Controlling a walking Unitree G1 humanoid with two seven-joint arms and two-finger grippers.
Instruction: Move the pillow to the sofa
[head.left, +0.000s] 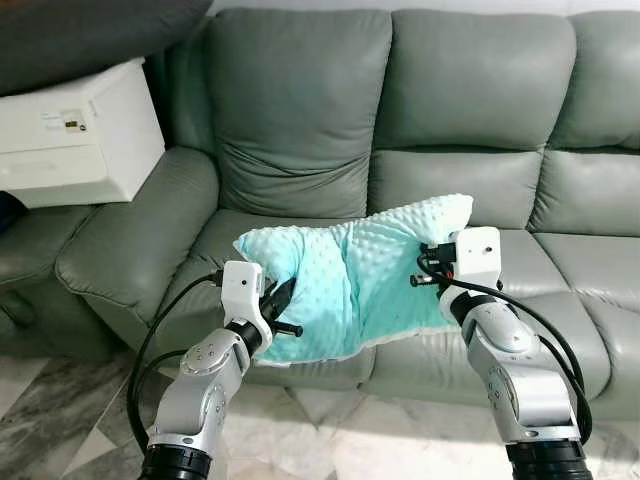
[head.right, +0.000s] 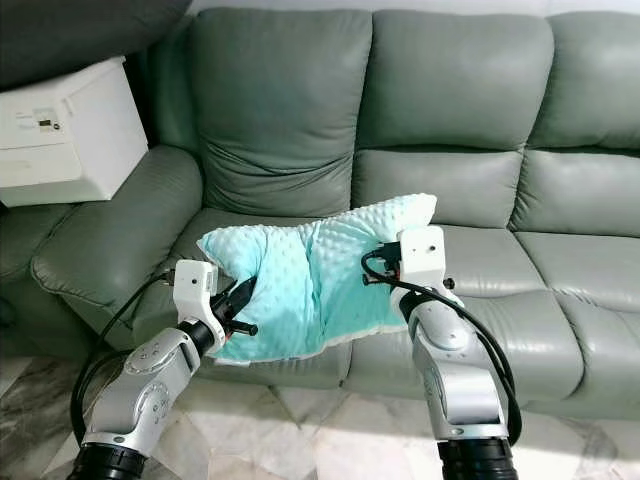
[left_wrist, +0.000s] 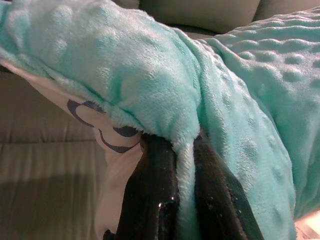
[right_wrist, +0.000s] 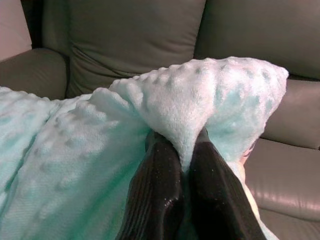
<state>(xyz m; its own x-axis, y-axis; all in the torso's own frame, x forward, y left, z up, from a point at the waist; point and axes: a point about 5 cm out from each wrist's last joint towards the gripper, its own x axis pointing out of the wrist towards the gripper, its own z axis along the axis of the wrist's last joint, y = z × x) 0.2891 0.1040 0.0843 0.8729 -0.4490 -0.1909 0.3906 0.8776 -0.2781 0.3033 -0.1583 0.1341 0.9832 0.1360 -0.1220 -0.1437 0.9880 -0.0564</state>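
My left pincer (left_wrist: 184, 200) is clamped on a fold of the pillow (head.left: 350, 275), black fingers nearly together with plush between; my right pincer (right_wrist: 184, 192) pinches its other corner the same way; the pillow, mint, dimpled and soft with a white printed underside, sags over the front of the grey-green leather sofa (head.left: 300, 110) seat.

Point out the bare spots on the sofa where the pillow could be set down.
The sofa has bare seat cushions to the right of the pillow, past the right pincer, and a strip behind it under the backrests. The left corner is crowded: the left pincer pinches the pillow there, beside the armrest and the white box.
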